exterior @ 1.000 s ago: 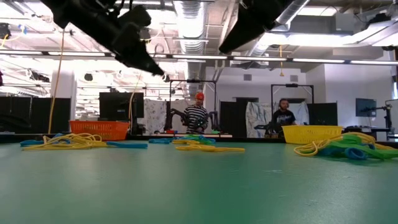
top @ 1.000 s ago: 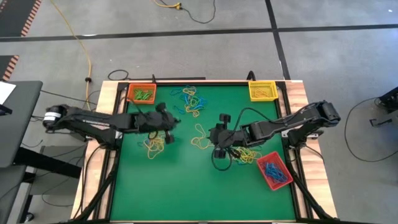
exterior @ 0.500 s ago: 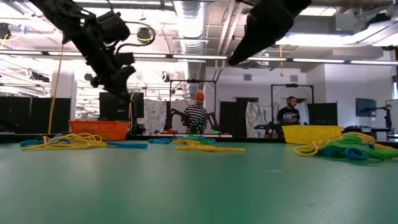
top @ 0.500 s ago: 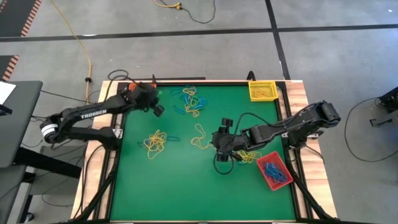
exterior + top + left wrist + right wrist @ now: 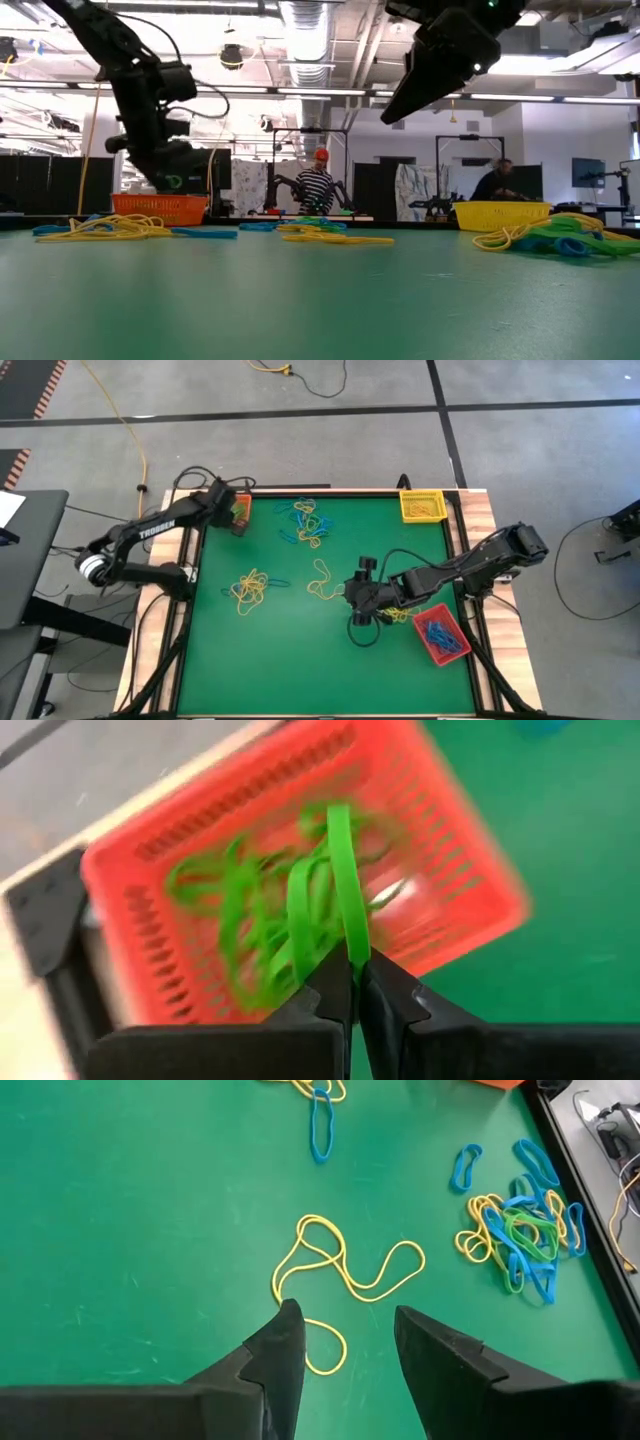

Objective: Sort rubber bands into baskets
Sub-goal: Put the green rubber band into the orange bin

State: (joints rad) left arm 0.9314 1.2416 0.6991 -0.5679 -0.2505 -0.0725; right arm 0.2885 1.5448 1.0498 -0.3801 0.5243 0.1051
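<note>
Green felt tabletop (image 5: 300,650): your left gripper (image 5: 355,982), pinched on a thin green rubber band (image 5: 340,870), hangs over the orange slotted plastic basket (image 5: 200,840). Release only above its middle. Your right gripper (image 5: 345,1342), jaws apart, hovers by a looped yellow rubber band (image 5: 345,1275).

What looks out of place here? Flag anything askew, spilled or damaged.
Nothing is damaged or tipped. The odd part is the unsorted rubber bands lying loose on the table, outside the baskets. The left gripper is shut on a green band over the orange basket; the right gripper is open above a yellow band.
</note>
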